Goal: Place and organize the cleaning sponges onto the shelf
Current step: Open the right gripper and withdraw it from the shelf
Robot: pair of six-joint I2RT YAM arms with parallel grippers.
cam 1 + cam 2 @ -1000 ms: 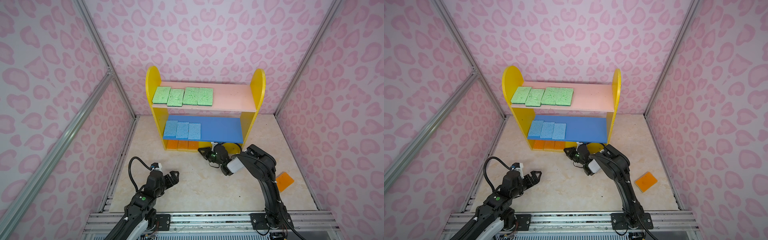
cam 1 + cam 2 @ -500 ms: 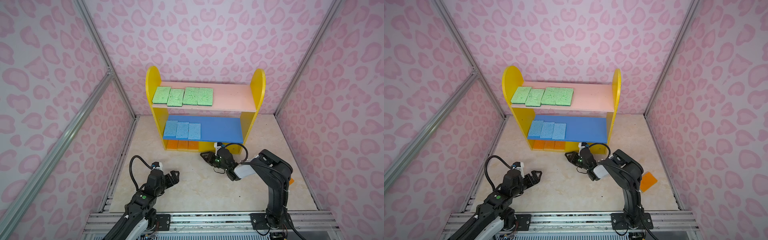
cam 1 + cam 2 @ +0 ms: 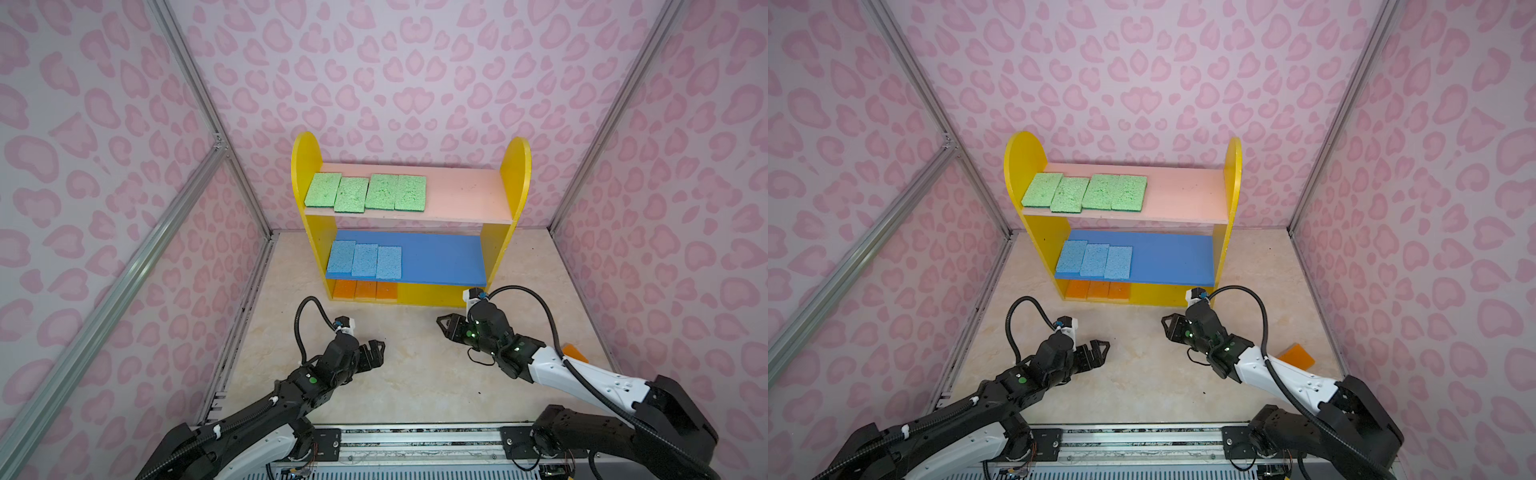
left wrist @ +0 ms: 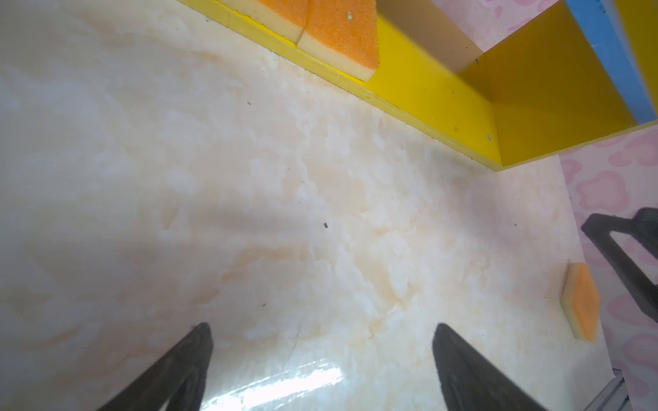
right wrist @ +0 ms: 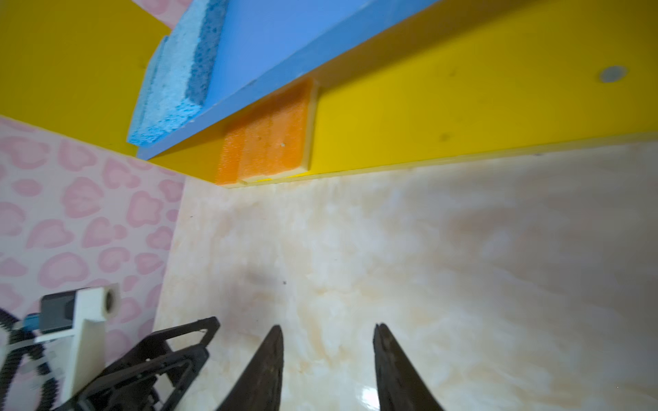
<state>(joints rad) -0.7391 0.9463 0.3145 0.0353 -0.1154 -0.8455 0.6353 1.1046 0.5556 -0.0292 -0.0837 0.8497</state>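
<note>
The one orange sponge (image 3: 1296, 356) lying on the floor (image 3: 1142, 386), far right and well apart from the shelf (image 3: 515, 174), looks light, soft and squishy, so pinch it gently across its thin edges; the left gripper (image 4: 320, 325) is wide apart, the right gripper (image 5: 327, 329) half apart, both empty.

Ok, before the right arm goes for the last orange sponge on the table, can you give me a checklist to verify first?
1. Right gripper empty, jaws apart: ok.
2. Loose orange sponge lies flat on the table, beside the right arm: ok.
3. Sponge fully seen from above: not ok, the arm covers part.
4. Free room on the yellow base beside the three orange sponges: ok.
5. Left gripper open, empty, apart from that sponge: ok.
6. Jaws wide enough for the sponge: cannot tell.
</note>
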